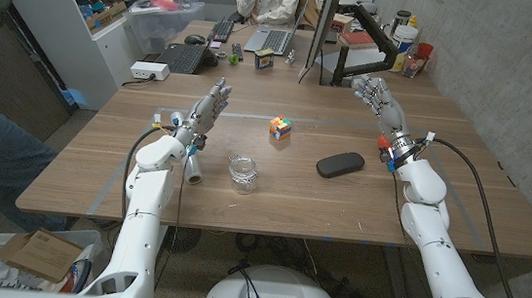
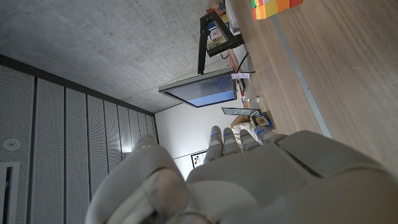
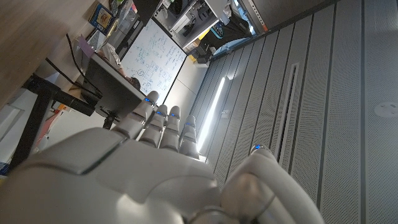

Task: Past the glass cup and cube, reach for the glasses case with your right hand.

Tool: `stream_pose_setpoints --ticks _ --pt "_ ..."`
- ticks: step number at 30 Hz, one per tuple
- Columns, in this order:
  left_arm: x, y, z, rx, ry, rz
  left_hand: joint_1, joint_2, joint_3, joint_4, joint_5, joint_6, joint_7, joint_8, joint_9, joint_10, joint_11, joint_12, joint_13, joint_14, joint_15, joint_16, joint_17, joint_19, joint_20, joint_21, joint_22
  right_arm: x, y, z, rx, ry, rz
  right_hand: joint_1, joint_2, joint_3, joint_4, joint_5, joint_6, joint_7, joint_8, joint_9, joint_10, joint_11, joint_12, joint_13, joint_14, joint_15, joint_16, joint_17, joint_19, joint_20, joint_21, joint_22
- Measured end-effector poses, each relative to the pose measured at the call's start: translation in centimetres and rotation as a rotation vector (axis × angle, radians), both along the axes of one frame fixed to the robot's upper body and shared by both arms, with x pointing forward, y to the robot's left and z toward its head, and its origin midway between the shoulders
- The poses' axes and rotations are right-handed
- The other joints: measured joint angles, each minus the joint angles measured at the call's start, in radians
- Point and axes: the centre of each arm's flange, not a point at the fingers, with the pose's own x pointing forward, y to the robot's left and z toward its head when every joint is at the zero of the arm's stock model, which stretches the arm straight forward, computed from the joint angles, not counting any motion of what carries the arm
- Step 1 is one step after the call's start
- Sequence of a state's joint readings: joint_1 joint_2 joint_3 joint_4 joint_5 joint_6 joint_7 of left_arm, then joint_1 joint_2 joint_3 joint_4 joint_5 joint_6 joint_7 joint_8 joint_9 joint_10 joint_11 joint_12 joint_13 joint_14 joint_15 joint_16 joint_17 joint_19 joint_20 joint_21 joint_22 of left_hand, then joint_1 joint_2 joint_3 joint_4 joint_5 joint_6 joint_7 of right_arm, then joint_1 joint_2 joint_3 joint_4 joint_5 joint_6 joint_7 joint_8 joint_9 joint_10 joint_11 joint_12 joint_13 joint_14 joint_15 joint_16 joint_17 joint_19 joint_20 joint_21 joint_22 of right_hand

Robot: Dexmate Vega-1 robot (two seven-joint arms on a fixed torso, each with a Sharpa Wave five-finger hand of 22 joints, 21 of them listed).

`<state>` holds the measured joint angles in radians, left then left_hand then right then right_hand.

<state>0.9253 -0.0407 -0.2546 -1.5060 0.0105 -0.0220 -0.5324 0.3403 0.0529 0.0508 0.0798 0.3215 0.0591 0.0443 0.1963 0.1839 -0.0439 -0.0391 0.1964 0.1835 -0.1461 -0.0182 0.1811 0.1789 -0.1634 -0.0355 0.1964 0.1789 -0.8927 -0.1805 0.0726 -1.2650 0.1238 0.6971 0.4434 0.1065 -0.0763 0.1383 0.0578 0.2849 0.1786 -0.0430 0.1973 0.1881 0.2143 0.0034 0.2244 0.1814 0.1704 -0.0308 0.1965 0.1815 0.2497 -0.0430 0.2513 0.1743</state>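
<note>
Right hand point(image 1: 380, 103) up in the air, fingers point(image 1: 368, 85) spread and holding nothing, palm upright, hovering well above the surface point(image 1: 457, 202). From its own wrist camera those fingers point(image 3: 158, 124) point out at the room, at a whiteboard and a monitor arm, not down at any target. So the reach, by my reading, has barely begun.

The glasses case point(image 1: 340, 164) is our landmark: dark, oval, lying flat on the wood. The right hand stands beyond it and to the robot's right, apart from it, no contact at all. The wrist point(image 1: 398, 147) sits nearer the case than the fingers do (they would have to swing back down and inward).

Left of the case, and a little nearer the robot, stands the glass cup point(image 1: 241, 172), upright and looking empty. Left of the case and a bit farther back sits the cube point(image 1: 281, 127), multicoloured; its corner point(image 2: 273, 7) peeks into the left wrist view. Neither lies between the right hand and the case, so the path looks clear to me.

Further left again, the left hand point(image 1: 206, 109) is also raised, fingers point(image 1: 221, 91) loose and apart, gripping nothing, seemingly idle.

A person sits at a laptop point(image 1: 273, 40) on the far side, well beyond the case.

Tally: nothing touched, everything left to do, namely lowering the right hand onto the case.
</note>
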Motion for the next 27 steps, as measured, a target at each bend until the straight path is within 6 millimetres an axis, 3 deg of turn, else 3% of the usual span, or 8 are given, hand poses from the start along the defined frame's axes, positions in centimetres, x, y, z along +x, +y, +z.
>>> stream_pose_setpoints --ticks 27 --pt "-0.06 -0.38 0.16 0.014 0.005 -0.002 0.005 0.005 -0.004 -0.004 0.0 0.0 0.0 0.0 0.0 0.0 0.0 0.0 0.0 0.0 0.0 0.0 0.0 0.0 0.0 0.0 0.0 -0.86 0.37 0.09 -0.071 -0.069 -0.046 0.008 0.008 0.0 -0.006 0.011 0.009 -0.009 0.0 0.0 0.018 -0.018 0.0 0.0 0.015 -0.007 0.0 0.0 0.009 0.002 -0.008 0.0"
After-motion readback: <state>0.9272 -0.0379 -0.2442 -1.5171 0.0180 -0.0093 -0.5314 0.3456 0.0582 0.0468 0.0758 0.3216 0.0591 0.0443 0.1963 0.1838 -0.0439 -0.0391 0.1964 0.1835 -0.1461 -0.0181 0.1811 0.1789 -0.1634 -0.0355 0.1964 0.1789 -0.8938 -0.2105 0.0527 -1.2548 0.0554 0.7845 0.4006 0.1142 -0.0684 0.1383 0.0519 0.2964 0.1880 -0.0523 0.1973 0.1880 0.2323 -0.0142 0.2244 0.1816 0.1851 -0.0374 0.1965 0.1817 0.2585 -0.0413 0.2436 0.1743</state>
